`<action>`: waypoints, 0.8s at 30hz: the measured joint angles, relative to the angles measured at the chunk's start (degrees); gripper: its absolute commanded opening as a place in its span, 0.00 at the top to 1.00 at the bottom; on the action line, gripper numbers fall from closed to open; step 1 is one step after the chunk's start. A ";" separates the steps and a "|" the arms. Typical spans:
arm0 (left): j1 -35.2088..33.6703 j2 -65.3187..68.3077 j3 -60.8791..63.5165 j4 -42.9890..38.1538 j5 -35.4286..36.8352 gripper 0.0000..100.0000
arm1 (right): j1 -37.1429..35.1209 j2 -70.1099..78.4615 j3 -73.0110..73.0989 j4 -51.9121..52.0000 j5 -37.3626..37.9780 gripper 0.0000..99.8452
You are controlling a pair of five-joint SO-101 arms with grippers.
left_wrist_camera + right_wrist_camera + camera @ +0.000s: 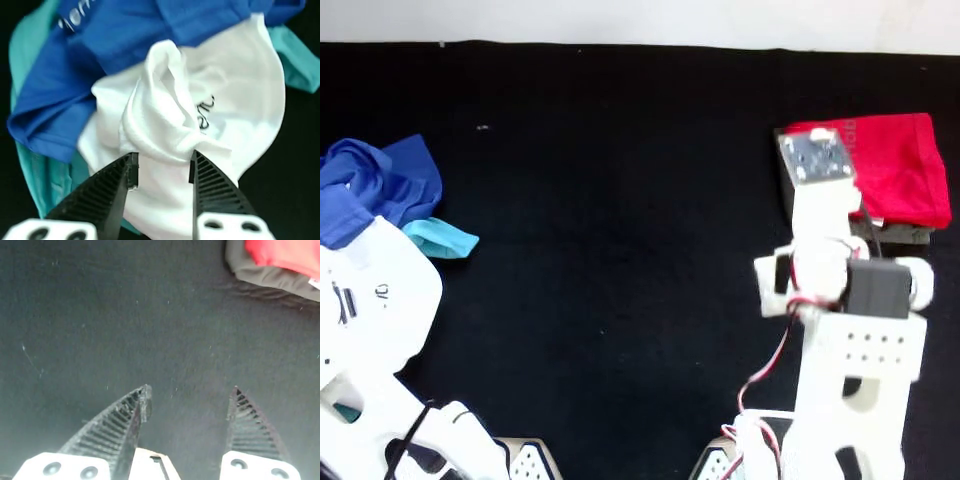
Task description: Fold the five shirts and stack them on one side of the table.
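The black tabletop (620,200) spread across nearly everything, with a pale strip of wall (640,20) along its far edge. At one side lay a crumpled heap, a blue shirt (380,180) over a teal shirt (445,240), with a white shirt (225,100) bunched on top. At the other side a folded red shirt (895,165) rested on a folded grey shirt (270,275). The left pincer (163,162) hung part open at a ridge of the white shirt. The right pincer (190,390) gaped wide over bare cloth near the stack.
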 measured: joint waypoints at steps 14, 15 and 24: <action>9.05 20.31 -25.23 3.25 11.87 0.82 | -0.88 -11.87 16.79 -1.93 0.00 0.76; 8.97 24.62 -27.87 3.34 12.66 0.82 | -0.88 -12.22 17.14 -1.93 0.00 0.76; 10.29 58.99 -50.90 8.26 15.56 0.82 | -0.88 -14.59 18.11 -1.93 0.44 0.76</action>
